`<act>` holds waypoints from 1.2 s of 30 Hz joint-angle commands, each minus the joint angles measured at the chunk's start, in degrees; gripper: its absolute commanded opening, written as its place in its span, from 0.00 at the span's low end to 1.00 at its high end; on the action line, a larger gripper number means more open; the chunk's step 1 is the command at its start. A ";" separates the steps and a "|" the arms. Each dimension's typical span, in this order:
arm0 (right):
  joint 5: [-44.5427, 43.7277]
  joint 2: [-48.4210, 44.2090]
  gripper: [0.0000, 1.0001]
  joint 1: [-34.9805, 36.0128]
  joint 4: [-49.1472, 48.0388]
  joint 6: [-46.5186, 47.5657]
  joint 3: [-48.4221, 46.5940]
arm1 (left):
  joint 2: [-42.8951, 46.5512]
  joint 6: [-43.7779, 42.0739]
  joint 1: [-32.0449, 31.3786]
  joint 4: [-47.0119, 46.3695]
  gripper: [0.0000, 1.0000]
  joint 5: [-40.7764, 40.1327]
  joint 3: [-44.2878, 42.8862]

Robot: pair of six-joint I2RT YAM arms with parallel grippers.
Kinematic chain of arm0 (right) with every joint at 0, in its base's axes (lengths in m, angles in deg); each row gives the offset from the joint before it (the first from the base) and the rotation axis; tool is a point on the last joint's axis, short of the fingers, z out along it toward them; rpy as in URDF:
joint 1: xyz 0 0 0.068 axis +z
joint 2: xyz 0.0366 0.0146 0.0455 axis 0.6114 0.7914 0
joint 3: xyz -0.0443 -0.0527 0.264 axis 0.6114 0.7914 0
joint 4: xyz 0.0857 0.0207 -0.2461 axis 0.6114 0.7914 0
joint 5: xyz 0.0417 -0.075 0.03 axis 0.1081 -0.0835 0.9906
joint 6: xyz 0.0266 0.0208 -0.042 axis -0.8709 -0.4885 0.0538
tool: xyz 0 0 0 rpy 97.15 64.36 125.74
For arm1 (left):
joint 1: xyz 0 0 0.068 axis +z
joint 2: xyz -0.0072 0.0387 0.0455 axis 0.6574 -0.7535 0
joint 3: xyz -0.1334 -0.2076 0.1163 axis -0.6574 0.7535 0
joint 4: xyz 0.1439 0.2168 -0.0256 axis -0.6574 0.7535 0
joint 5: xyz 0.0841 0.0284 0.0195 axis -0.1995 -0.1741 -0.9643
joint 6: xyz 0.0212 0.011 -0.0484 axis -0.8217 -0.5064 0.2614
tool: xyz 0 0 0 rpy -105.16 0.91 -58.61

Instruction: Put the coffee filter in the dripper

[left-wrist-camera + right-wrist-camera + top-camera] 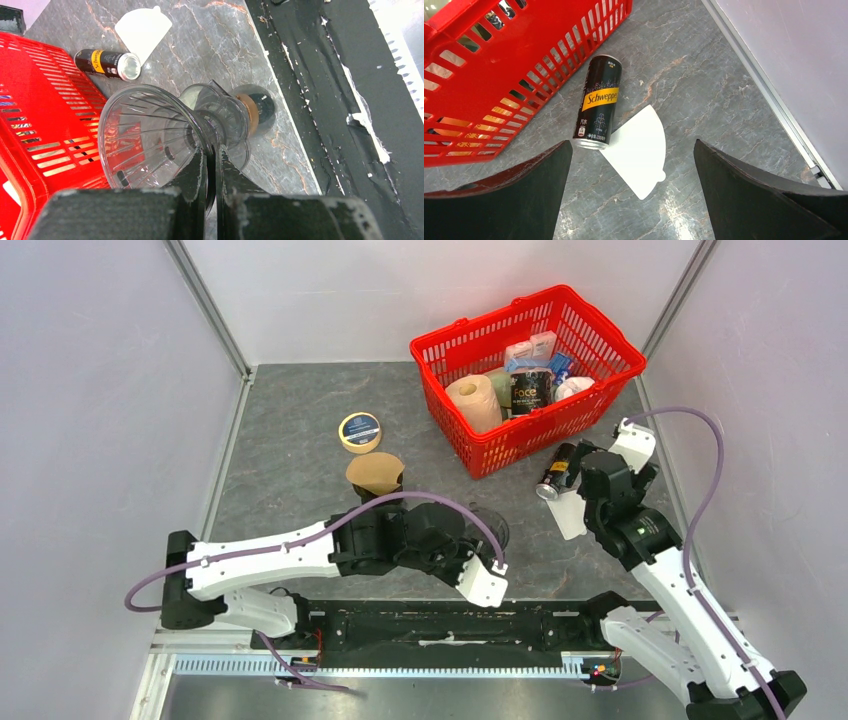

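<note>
From above, we see the red basket (600,340) at the far right of the table. In it stand a tan roll (475,402), a black tin (530,391), white boxes (531,347) and a white round thing (573,388); a blue packet is half hidden among them. Just in front of the basket lies a black can (555,472), and beside it the white coffee filter (567,513), flat on the table. The dripper (493,527) sits well to the left of the filter, at the end of the left arm. Further left are a roll of tape (360,431) and a brown papery round thing (375,474) that we cannot make out.

In the left wrist view, the left gripper (216,167) is clenched on the clear glass dripper, its fingers (196,175) nearly meeting around a thin part of its side. The dripper is tipped, its wide mouth turned toward the basket. We see nothing inside it. The can and the filter lie beyond it.

In the right wrist view, the right gripper (632,146) hangs spread wide above the filter, grasping nothing. The filter lies between the two fingers (514,192), one edge touching the can's near end. The can lies on its side close to the basket wall.
</note>
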 commanded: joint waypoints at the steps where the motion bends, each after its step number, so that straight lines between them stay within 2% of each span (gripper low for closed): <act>1: -0.21 -1.94 0.99 -0.25 -0.02 -0.56 -0.19 | -0.66 -1.36 -0.75 -6.26 0.02 -0.37 0.93; 8: 0.57 -2.43 0.99 -0.24 -0.04 -0.81 0.15 | -2.82 -2.05 -0.74 -9.67 0.02 -4.54 2.98; 14: 0.78 -2.30 0.99 -0.32 -0.09 -0.84 0.15 | -3.52 -2.71 -0.73 -9.40 0.03 -4.22 2.84; 20: 1.05 -2.57 0.99 -0.29 -0.04 -0.85 0.15 | -4.28 -2.60 -0.75 -9.32 0.09 -3.72 2.61; 36: 2.45 -4.06 0.99 -0.23 -0.75 -0.77 0.74 | -4.23 -0.46 -0.75 -7.30 0.19 -0.85 2.51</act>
